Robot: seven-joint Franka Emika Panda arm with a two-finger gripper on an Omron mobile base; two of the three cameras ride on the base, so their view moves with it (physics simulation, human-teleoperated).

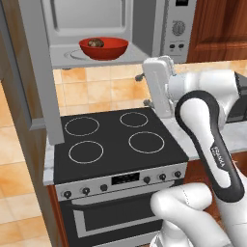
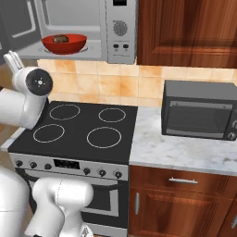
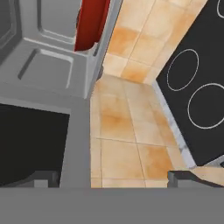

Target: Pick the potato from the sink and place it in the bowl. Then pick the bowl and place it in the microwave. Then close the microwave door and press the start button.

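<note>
Bowl (image 1: 103, 48) already set inside the microwave (image 1: 111, 29), with the potato (image 1: 95, 43) lying in it, seen again from the right base view as the red dish on the oven floor. Step in hand, judged from this: shutting the microwave door (image 1: 36, 72), swung open to the left and standing edge-on toward the base.

Hand (image 3: 113, 179) wide open, holding nothing, its two dark fingertips (image 3: 188, 178) low in the hand view, close beside the door's dark window and grey frame, above the tiled wall to the left of the stove (image 1: 116, 140).

To do it well: get behind the outer face of the door, near its free edge rather than the hinge, and push in a smooth arc toward the oven front. Best to stay level with the frame, not the window, and clear of the bowl's rim. Should press until flush, then go right to the control panel (image 1: 177, 34) for the start button.

Count: one bowl, one potato, one microwave with one door, one stove with four rings, one small dark oven (image 2: 200, 110) on the marble surface (image 2: 185, 152) at right, one hand.
</note>
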